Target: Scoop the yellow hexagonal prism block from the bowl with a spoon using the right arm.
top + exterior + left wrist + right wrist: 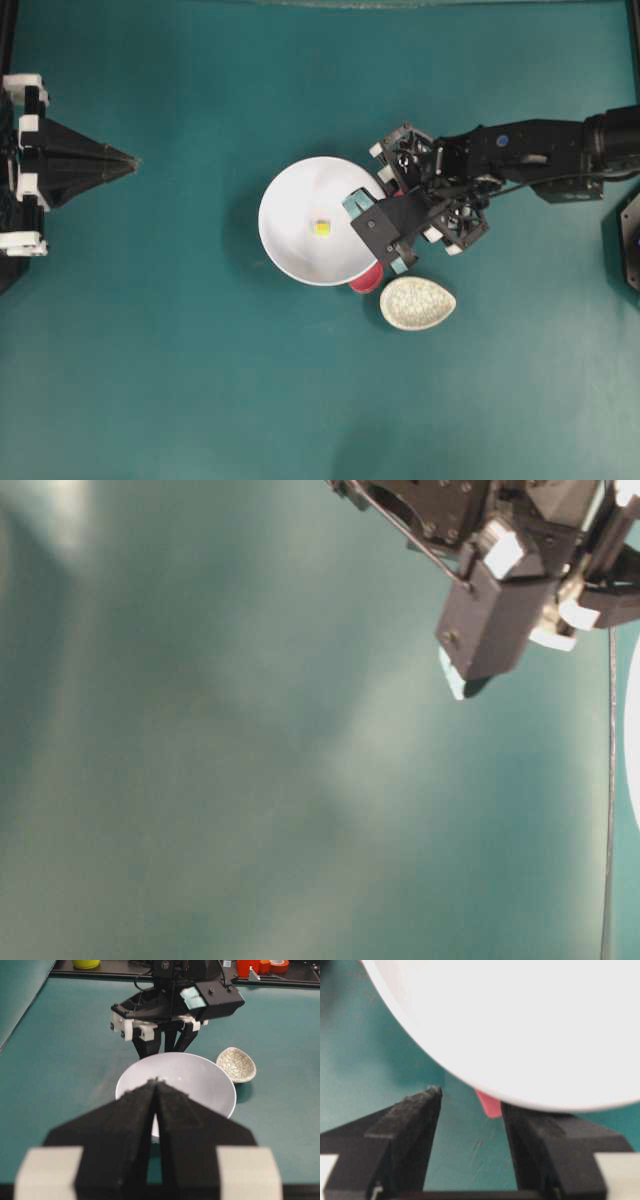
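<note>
Two grippers in view, well apart. Right gripper (383,233) spread wide and gripping nothing, down low beside the right rim of the bowl (290,200), black fingers (415,1120) parted on either side of a strip of teal table (150,380). Between those fingers in the right wrist view, a pink sliver of the spoon (489,1104) poking out from under the bowl's white edge, untouched by either finger. From overhead, only a bit of red spoon (366,281) showing at the bowl's lower right rim, just below the gripper and beside the small speckled dish (417,303). Yellow block (322,227) sitting near the middle of the bowl, left of the right gripper and clear of it. Left gripper (120,160) at the far left of the table, pressed closed with nothing between its tips, pointing toward the bowl.
</note>
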